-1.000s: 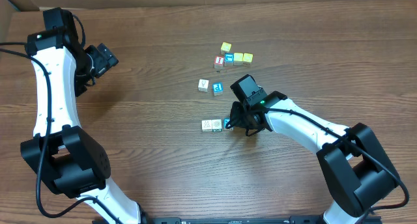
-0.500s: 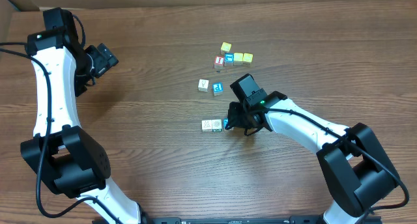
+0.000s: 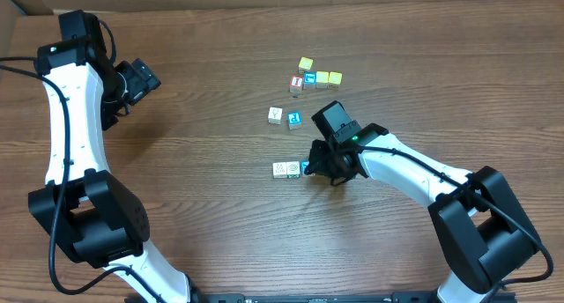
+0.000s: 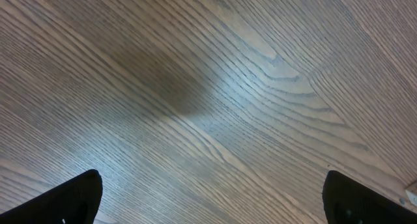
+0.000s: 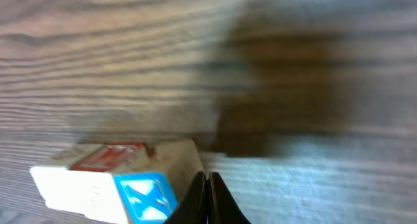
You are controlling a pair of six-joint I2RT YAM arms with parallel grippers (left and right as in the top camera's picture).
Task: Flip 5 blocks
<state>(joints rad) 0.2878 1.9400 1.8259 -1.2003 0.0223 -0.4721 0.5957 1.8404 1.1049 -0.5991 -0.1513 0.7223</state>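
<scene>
Several small wooden blocks lie on the table. A cluster sits at the back, with a blue-topped block (image 3: 309,79) and yellow ones (image 3: 329,77) beside a red-topped cube (image 3: 297,83). A white (image 3: 276,115) and a blue block (image 3: 294,120) lie mid-table. Nearer the front, a white block (image 3: 284,169) touches a blue block (image 3: 305,167). My right gripper (image 3: 312,166) is shut, its tips against that blue block's right side. In the right wrist view the gripper (image 5: 208,182) presses beside a blue X face (image 5: 146,198). My left gripper (image 3: 141,79) hangs open at the far left, over bare wood (image 4: 212,198).
A cardboard edge (image 3: 11,3) shows at the table's back left corner. The left arm's white links (image 3: 66,118) stand along the left side, and the right arm (image 3: 414,175) reaches in from the front right.
The right gripper has edged very slightly at the blue block. The left arm has not moved.
</scene>
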